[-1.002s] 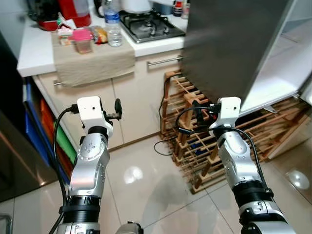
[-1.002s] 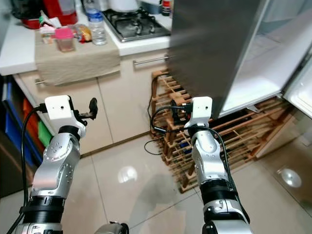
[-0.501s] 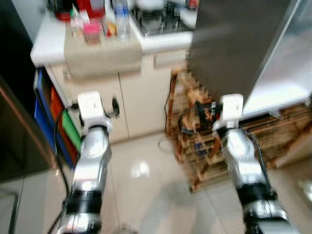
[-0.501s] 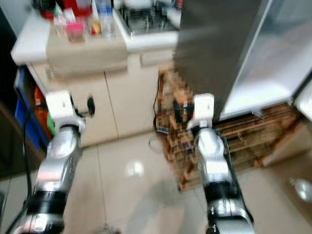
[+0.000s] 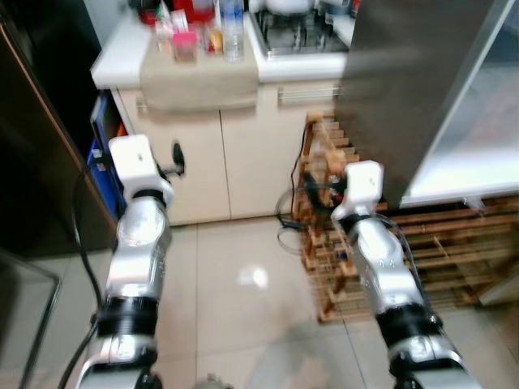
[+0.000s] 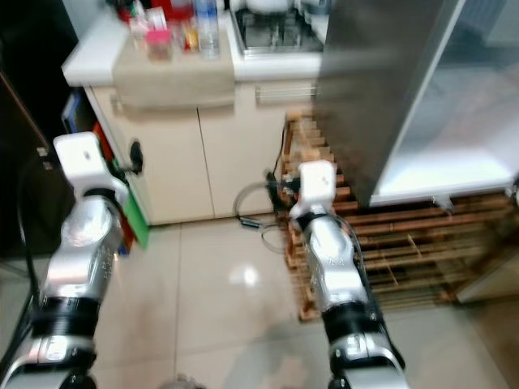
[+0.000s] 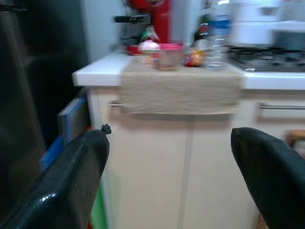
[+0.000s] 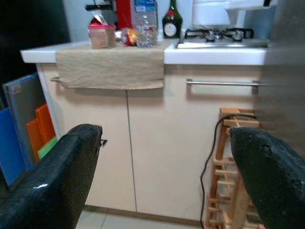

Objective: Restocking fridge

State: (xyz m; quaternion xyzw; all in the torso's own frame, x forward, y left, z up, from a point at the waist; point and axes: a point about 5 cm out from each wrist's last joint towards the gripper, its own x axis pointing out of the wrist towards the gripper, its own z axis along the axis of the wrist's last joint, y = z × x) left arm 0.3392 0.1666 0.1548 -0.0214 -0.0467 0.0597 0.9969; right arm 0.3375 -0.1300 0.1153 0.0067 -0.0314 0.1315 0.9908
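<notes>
The fridge's grey door [image 5: 405,81] stands open at the right, with a white inner shelf [image 5: 478,154] behind it. On the white counter [image 8: 43,51] a beige cloth [image 8: 112,69] carries a clear water bottle [image 8: 145,21], a pink-lidded container [image 8: 101,36] and small packets. Both arms are raised in front of me, well short of the counter. My left gripper [image 7: 169,143] is open with nothing between its fingers [image 7: 71,181]. My right gripper [image 8: 167,143] is open too and holds nothing.
A wooden wine rack [image 5: 340,251] stands on the tiled floor under the fridge door, with a loose cable [image 6: 251,215] beside it. A gas hob [image 8: 219,38] sits on the counter. Coloured boards [image 8: 28,129] lean left of the cabinets. A dark unit [image 5: 32,162] fills the left.
The whole picture has shifted: the camera moved, so the counter now sits nearer the middle and farther off. Both arms keep the same raised pose, grippers open.
</notes>
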